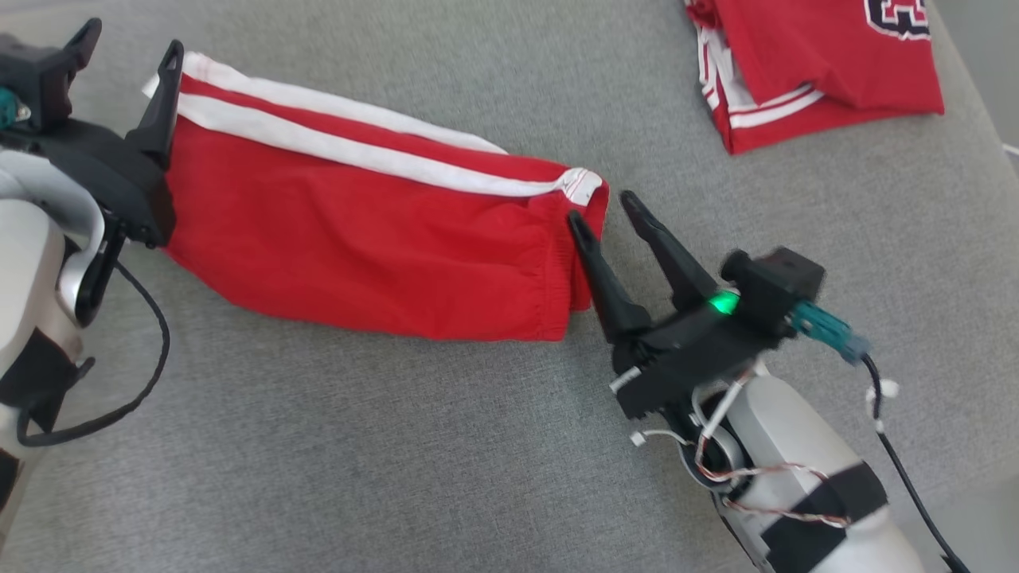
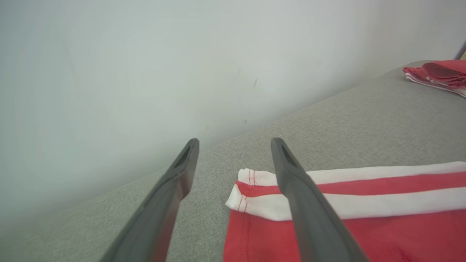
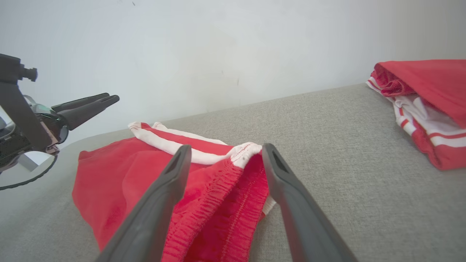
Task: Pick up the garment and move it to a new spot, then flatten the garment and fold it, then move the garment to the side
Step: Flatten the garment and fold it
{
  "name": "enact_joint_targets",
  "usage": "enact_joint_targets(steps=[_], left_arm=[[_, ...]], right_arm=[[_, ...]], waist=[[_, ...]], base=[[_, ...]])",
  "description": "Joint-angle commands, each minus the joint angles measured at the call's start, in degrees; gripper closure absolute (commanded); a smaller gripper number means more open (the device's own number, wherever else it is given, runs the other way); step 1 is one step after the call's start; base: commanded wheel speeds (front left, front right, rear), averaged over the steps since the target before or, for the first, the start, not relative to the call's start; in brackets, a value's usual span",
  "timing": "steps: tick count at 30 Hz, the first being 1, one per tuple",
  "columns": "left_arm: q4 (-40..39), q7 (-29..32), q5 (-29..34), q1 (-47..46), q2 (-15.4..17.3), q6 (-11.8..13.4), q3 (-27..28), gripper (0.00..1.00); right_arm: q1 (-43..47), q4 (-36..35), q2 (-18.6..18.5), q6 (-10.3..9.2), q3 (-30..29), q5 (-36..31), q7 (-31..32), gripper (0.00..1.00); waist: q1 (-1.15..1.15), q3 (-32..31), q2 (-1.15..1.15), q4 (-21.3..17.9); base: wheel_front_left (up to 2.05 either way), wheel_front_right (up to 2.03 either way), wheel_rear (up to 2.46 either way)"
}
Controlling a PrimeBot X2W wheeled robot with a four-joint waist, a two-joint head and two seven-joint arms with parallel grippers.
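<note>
Both spread and empty, left gripper point(image 1: 132, 38) and right gripper point(image 1: 601, 208) point at the garment's point(image 1: 358, 239) opposite ends.

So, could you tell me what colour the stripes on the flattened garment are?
White stripes, clearest in the head view.

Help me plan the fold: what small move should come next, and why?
Probably draw the right gripper back from the waistband end of the shorts, which lies mostly outside its open jaws. The left gripper is open too, at the striped hem end, and the shorts lie long and flat, seemingly not yet folded end to end.
</note>
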Motion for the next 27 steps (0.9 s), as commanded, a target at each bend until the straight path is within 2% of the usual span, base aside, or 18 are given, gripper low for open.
enact_joint_targets(steps=[1,7,18,22,27], left_arm=[[0.3,-1.4,-1.5,1.4,0.1,0.1,-0.4,0.00],[-0.1,-3.7,-4.1,3.7,1.5,0.1,-1.5,0.00],[0.2,-4.3,-5.9,6.7,3.8,0.1,-3.0,0.00],[0.0,-2.8,-6.8,7.1,4.7,0.1,-4.4,0.00],[-2.2,3.2,-9.8,7.3,6.6,0.1,-7.5,0.00]], right_arm=[[2.3,-1.3,-0.4,-0.16,-0.9,-0.8,-0.7,0.00],[7.7,-4.4,-0.7,-0.16,-4.1,-3.2,-2.5,0.00],[17.8,-8.7,2.7,-0.16,-8.8,-11.4,-4.5,0.00],[21.9,-11.4,5.0,-0.16,-11.1,-12.9,-4.5,0.00],[24.6,-12.7,6.6,-0.16,-12.1,-13.7,-4.5,0.00]], waist=[[0.00,-2.7,-0.01,1.1],[0.00,-5.5,-0.01,1.6],[0.00,-7.7,-0.01,1.3],[0.00,-7.9,-0.01,0.8],[0.00,-7.4,-0.01,-0.6]], base=[[0.00,0.00,0.00],[0.00,0.00,0.00],[0.00,0.00,0.00],[0.00,0.00,0.00],[0.00,0.00,0.00]])
